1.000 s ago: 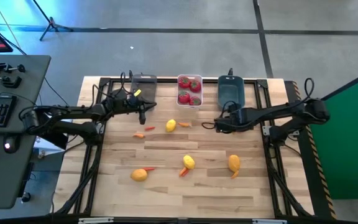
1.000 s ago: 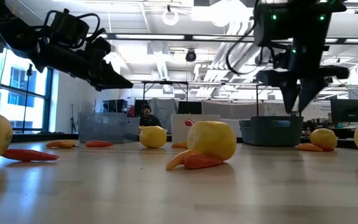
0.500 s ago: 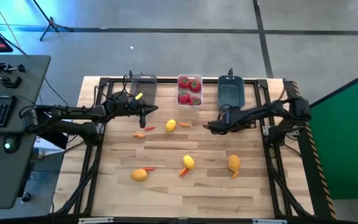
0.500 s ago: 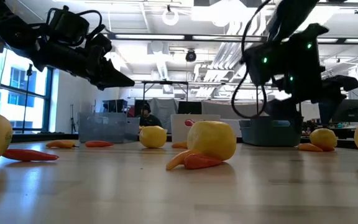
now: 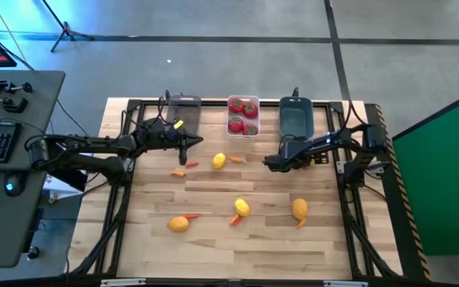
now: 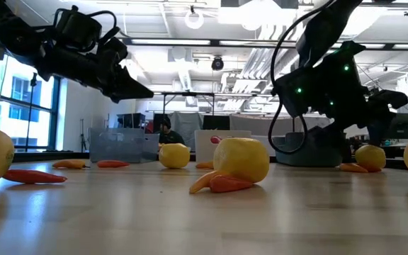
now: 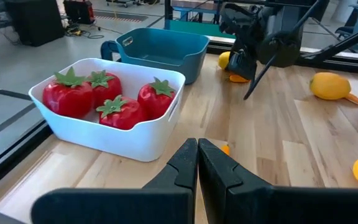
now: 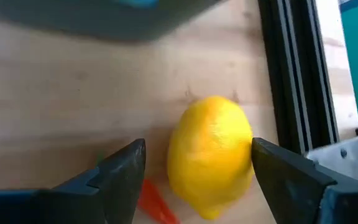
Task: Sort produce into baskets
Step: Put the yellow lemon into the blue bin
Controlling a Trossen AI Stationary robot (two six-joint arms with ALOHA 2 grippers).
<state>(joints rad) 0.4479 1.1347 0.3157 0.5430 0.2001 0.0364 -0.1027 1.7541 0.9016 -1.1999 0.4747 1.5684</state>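
Note:
My right gripper (image 8: 197, 146) is open and points steeply down over a yellow lemon (image 8: 210, 155) by the table's right rail. One finger stands on each side of the lemon. The same lemon (image 6: 369, 156) shows in the low view; in the high view my right arm (image 5: 325, 146) hides it. My left gripper (image 7: 197, 149) is shut on nothing and hovers near the grey basket (image 5: 184, 108). Red tomatoes (image 7: 114, 99) lie in the white basket (image 7: 135, 140). The teal basket (image 7: 160, 46) stands beside it. My right gripper stands astride the lemon from above, slanting down. One finger (image 8: 272, 168) lies right at the lemon's side (image 8: 247, 149), and I cannot tell whether it touches. The other finger (image 8: 126, 171) stands clear of the lemon, which rests on the table.
Other lemons (image 5: 219, 161) (image 5: 242, 207) (image 5: 180, 224) (image 5: 300, 209) lie loose on the wooden table, with several small orange carrot pieces (image 5: 178, 173) (image 5: 235, 220) among them. One piece (image 8: 151, 199) lies beside the lemon under my right gripper. A black frame rail (image 8: 291, 81) runs close by.
My right gripper has come down toward the table and tipped away from straight down, ending low over the lemon by the right rail. The lemons and carrot pieces have stayed where they were.

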